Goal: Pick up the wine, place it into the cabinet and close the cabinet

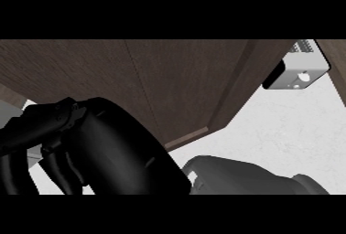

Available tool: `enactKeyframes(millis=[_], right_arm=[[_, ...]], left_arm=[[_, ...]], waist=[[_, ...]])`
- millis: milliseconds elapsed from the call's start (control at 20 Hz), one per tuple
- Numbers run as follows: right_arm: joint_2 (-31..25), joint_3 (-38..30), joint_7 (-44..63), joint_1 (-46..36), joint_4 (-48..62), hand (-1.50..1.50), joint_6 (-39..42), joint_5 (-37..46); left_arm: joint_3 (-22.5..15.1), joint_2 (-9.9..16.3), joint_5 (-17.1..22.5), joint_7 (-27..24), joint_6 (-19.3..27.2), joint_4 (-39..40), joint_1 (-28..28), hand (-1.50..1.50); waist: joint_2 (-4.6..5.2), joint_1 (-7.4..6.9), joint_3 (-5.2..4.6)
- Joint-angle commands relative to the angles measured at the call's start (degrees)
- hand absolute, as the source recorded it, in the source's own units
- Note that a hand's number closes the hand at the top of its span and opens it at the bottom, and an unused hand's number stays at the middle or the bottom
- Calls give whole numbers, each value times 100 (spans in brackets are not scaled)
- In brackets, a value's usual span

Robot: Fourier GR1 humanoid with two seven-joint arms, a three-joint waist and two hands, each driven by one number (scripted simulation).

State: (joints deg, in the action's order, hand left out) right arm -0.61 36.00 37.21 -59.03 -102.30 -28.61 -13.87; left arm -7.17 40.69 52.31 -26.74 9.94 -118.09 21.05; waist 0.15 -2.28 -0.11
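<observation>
No readable text or labels anywhere

Dark brown wood-grain cabinet (pixel 169 77); black robot hand (pixel 88 146); white speckled counter (pixel 290 132); grey forearm (pixel 243 176).

Dark brown wood-grain panelling (pixel 135 77) fills upper view; speckled white surface (pixel 290 132) at right; white boxy appliance with black trim (pixel 297 75) top right.

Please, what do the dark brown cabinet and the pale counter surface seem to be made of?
The cabinet looks like dark wood or wood veneer with a matte finish: fine grain lines run along its panels, and a lighter brown strip shows at its lower edge. The counter looks like pale stone or a stone-like laminate: off-white with faint grey mottling and no gloss. Which of the two cannot be told.
</observation>
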Motion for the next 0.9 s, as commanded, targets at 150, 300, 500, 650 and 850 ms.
enactKeyframes(millis=[150, 300, 500, 650, 850], right_arm=[[59, -611, -657, -1059, 1840, 150, 695, 285], [32, -976, -1110, -1020, 2461, 150, 932, 253], [60, -1176, -1644, -751, 2946, 150, 1095, 97], [57, -1560, -1773, -914, 3409, 150, 1502, 54], [-271, -1915, -1928, -1176, 3750, 150, 1845, 8]], left_arm=[[148, -89, -23, 308, 225, -126, -209, -150], [165, -197, -143, 214, -27, 209, -220, -150], [71, -407, -441, 73, -86, -78, 131, -150], [-28, -571, -665, 220, 140, 363, -444, -150], [296, -413, -404, 510, 21, -138, -120, -150]], waist=[[7, 86, 6], [15, 108, 5], [-1, 76, 8], [10, 164, 9], [-8, 111, 11]])
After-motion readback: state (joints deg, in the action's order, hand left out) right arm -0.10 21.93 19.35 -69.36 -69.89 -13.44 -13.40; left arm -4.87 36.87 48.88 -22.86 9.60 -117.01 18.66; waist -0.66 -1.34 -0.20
